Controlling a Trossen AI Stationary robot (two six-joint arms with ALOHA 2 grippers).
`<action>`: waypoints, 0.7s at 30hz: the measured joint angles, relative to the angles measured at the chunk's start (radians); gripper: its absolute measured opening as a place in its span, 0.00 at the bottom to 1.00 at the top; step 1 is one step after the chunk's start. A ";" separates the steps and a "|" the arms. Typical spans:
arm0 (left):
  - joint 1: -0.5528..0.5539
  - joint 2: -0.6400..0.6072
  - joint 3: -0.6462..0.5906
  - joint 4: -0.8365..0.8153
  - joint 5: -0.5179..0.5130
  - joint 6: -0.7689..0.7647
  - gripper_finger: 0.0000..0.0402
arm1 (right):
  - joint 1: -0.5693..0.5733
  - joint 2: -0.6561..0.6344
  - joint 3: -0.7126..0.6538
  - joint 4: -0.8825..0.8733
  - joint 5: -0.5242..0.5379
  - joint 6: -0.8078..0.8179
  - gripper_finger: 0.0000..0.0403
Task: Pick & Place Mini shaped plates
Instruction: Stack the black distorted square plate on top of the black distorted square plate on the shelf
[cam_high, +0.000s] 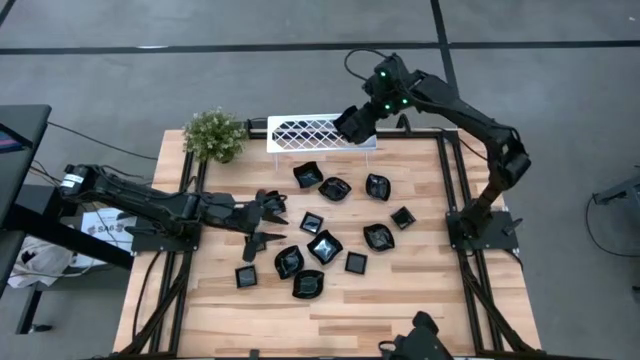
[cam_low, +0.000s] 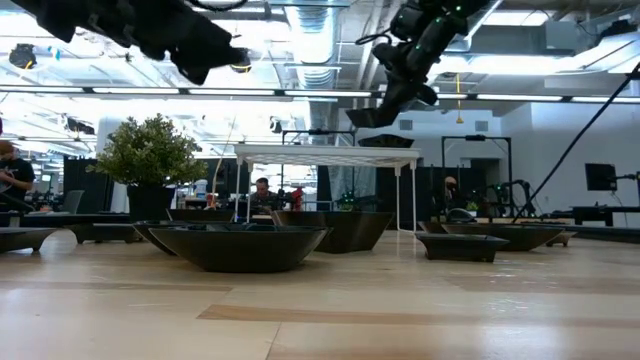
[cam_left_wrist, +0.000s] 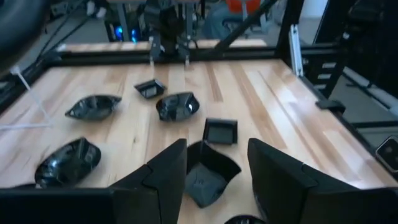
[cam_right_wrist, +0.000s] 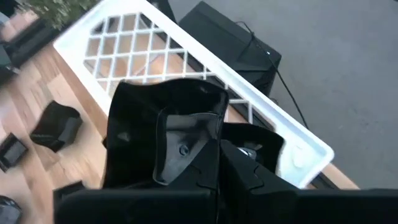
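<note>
Several mini shaped plates (cam_high: 325, 246), glossy and black, lie scattered on the wooden table (cam_high: 420, 300). My right gripper (cam_high: 352, 125) hangs over the right end of the white lattice rack (cam_high: 300, 132), shut on one square plate (cam_right_wrist: 161, 124). My left gripper (cam_high: 276, 222) hovers open at the left edge of the scattered plates. In the left wrist view its fingers stand apart above a wavy-rimmed plate (cam_left_wrist: 208, 177) and touch nothing. My right gripper pinches the square plate by one side of its rim (cam_right_wrist: 186, 149) between its two fingers. The fingers slant down from the table's right toward the rack. The plate juts out past the fingertips, lifted clear above the rack (cam_right_wrist: 261, 118).
A small potted plant (cam_high: 215, 135) stands at the table's far left corner, beside the rack. Black frame rails (cam_high: 445, 200) run along the table's left and right sides. Bare wood shows along the near edge.
</note>
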 joint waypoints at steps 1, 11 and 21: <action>0.000 -0.010 0.000 0.001 0.001 -0.001 0.43 | -0.006 0.000 0.008 -0.013 0.000 -0.013 0.00; -0.001 -0.084 0.000 0.001 0.003 -0.036 0.43 | -0.040 0.006 0.021 -0.081 0.000 -0.031 0.00; -0.001 -0.084 0.000 0.001 0.003 -0.055 0.43 | -0.041 0.006 0.021 -0.074 0.007 -0.011 0.01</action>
